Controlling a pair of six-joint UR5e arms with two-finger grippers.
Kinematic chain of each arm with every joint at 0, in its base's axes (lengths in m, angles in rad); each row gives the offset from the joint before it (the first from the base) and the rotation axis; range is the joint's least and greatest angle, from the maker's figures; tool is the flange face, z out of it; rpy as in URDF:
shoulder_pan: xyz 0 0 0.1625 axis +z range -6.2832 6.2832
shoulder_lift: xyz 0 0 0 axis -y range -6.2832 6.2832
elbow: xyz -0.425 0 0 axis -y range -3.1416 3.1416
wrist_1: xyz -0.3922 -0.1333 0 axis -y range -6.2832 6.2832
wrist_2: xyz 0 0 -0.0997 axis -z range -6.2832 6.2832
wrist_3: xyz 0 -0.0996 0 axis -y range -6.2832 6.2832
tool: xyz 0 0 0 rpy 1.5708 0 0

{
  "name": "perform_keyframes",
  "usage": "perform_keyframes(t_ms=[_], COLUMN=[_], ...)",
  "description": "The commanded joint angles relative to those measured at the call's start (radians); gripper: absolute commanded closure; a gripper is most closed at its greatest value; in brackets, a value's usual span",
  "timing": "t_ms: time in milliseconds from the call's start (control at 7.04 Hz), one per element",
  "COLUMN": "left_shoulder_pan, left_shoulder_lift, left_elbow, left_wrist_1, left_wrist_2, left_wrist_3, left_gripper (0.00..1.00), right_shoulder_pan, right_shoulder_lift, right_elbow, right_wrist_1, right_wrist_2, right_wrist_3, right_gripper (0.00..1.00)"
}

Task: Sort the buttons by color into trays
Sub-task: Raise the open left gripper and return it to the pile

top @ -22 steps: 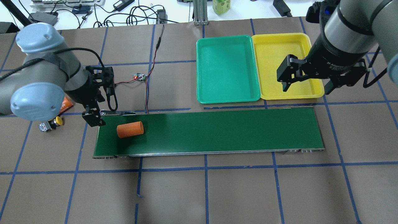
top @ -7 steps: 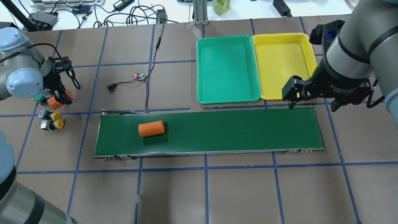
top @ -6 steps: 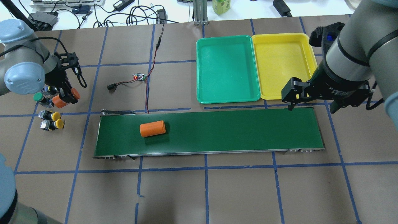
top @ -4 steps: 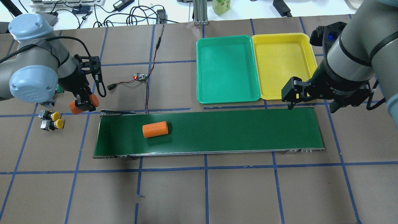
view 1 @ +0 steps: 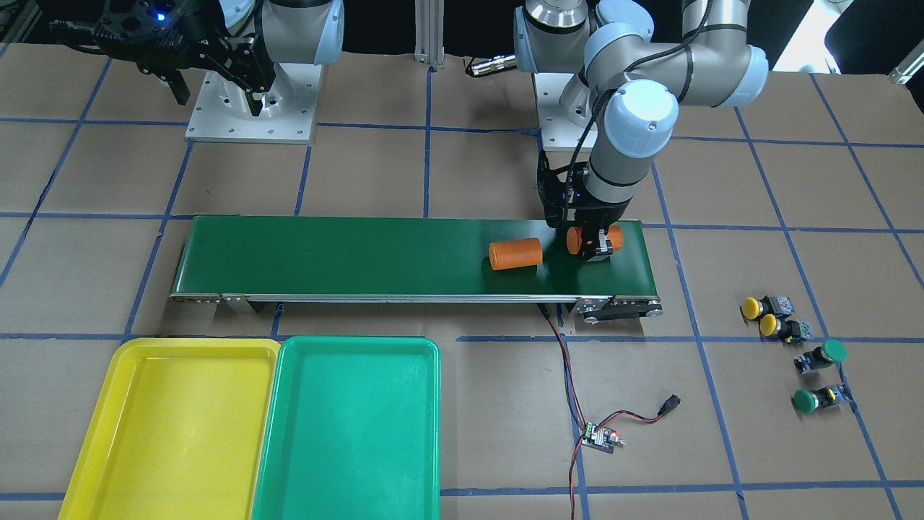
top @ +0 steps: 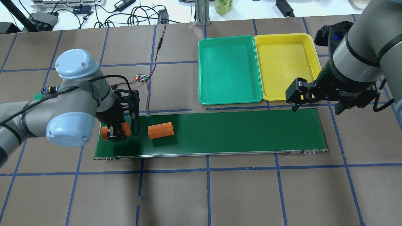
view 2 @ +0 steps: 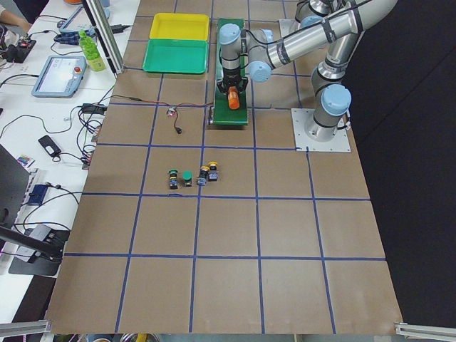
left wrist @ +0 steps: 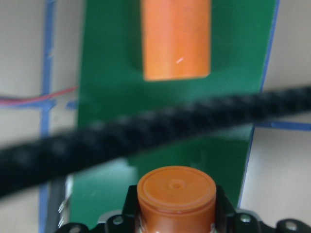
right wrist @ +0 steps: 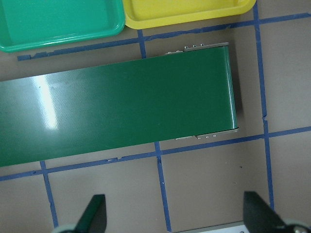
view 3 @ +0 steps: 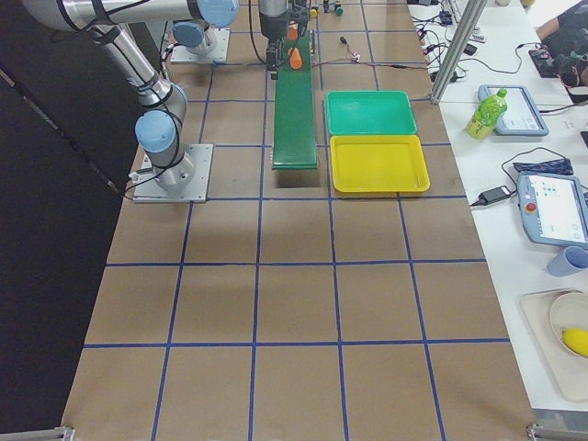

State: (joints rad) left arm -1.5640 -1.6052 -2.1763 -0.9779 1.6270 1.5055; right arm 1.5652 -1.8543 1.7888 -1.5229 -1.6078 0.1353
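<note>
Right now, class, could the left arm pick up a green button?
Probably not yet: its end effector is shut on an orange cylinder over the belt; the green buttons themselves lie unobstructed.

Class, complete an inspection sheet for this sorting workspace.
Surface: brown table, blue tape grid; green conveyor belt.
Job's things: two yellow buttons and two green buttons on the table; yellow tray and teal tray side by side, both empty.
Clutter: one orange cylinder lying on the belt.
Hands: left hand shut on a second orange cylinder over the belt's end; right hand open, empty, near the yellow tray.
Cables: red-black wire to a small circuit board.
Surroundings: bottle, tablet on side bench.
</note>
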Motion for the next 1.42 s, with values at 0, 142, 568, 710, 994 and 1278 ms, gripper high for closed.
perform_keyframes(t_ms=[0, 142, 568, 710, 994, 1278], left_shoulder_pan=[-0.005, -0.005, 0.295, 0.428, 0.530, 0.574], left_shoulder_lift=[0.013, 0.031, -0.017, -0.069, -0.222, -0.391], left_elbow=[-0.024, -0.008, 0.172, 0.193, 0.412, 0.614], left_wrist_1=[0.064, 0.030, -0.157, -0.156, -0.136, -0.137], left_wrist_2=[-0.004, -0.003, 0.010, 0.007, 0.049, 0.062], left_wrist_3=[0.005, 0.004, 0.021, 0.031, 0.056, -0.122], left_gripper=[0.00, 0.00, 0.00, 0.00, 0.00, 0.00], right_shoulder_pan=[-0.002, -0.007, -0.005, -0.005, -0.004, -0.004], right_shoulder_lift=[0.000, 0.003, 0.001, 0.000, 0.004, 0.003], right_elbow=[0.000, 0.000, 0.006, 0.006, 0.012, 0.012], right_wrist_1=[0.010, 0.024, 0.027, 0.027, 0.026, 0.027], right_wrist_2=[-0.001, 0.000, 0.002, 0.002, 0.005, 0.002], right_wrist_3=[0.000, 0.000, 0.007, 0.009, 0.000, 0.001], right_gripper=[0.00, 0.00, 0.00, 0.00, 0.00, 0.00])
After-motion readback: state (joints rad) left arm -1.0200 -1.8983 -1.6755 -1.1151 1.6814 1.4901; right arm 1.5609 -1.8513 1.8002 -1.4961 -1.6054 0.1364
